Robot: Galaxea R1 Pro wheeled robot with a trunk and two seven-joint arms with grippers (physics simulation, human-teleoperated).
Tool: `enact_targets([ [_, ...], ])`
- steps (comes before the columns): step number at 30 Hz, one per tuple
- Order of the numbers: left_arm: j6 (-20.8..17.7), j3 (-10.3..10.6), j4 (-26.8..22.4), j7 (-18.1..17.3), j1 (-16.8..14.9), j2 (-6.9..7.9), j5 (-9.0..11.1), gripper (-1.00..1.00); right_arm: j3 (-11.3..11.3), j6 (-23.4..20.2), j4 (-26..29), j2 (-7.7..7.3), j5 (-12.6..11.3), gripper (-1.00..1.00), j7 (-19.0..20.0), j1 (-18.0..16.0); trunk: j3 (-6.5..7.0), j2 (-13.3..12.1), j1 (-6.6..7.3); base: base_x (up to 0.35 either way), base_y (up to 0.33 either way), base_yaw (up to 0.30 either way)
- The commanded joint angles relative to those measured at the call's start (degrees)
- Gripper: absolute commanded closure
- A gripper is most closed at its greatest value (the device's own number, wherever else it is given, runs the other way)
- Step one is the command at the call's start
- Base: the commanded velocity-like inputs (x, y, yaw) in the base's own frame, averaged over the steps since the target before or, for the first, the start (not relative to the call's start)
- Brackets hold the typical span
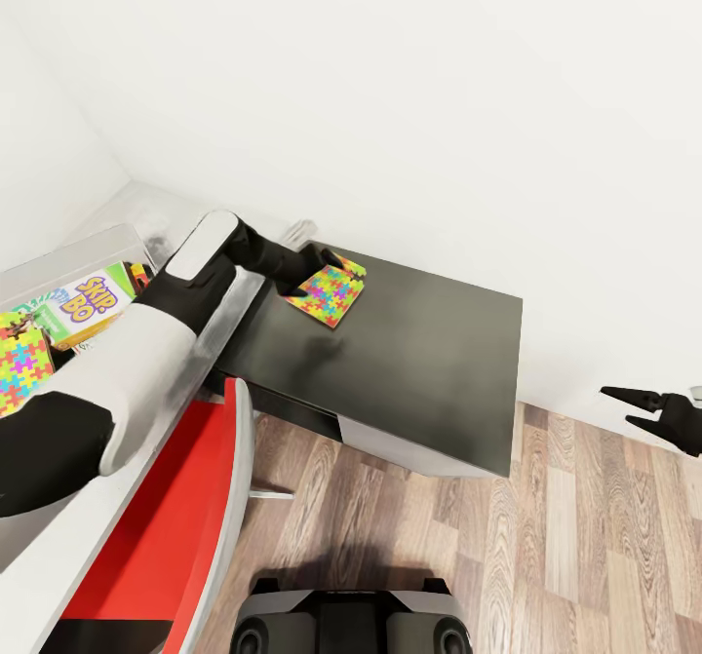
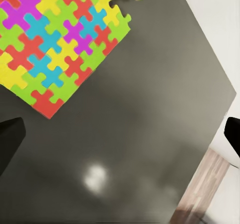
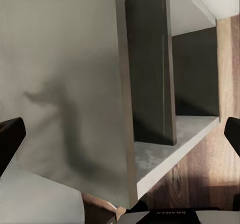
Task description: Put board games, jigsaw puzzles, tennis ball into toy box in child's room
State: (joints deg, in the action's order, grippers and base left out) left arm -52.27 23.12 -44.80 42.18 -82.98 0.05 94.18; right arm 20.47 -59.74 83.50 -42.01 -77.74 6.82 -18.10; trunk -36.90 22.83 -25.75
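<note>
Left claw (image 1: 314, 266), jaws spread and empty, hovers over the thin multicoloured jigsaw puzzle sheet (image 1: 329, 292) on the dark rectangular desk (image 1: 429, 371). Pinching that flat sheet may slide it or scatter pieces.

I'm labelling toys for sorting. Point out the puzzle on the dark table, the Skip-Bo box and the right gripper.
puzzle (image 1: 328, 292), head view, middle of the sheet.
Skip-Bo box (image 1: 90, 301), head view, on the lettering.
right gripper (image 1: 624, 408), head view, between the fingertips.
</note>
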Motion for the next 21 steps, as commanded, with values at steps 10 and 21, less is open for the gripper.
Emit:
enact_targets([
  [10, -3.2, -0.69, 3.19, 3.8, -3.28, 0.87, 3.13, -1.0, 0.46, -0.26, -0.43, -0.65, -0.12, -1.0, 0.29, -0.5, -0.08, 0.09, -0.03, 0.0, 0.0, 0.0],
  [21, -4.83, -0.85, 3.94, 5.14, -4.32, 1.25, 3.33, -1.0, 0.42, -0.26, -0.51, -0.76, -0.27, -1.0, 0.23, -0.59, -0.08, 0.09, -0.03, 0.074, 0.0, 0.0],
])
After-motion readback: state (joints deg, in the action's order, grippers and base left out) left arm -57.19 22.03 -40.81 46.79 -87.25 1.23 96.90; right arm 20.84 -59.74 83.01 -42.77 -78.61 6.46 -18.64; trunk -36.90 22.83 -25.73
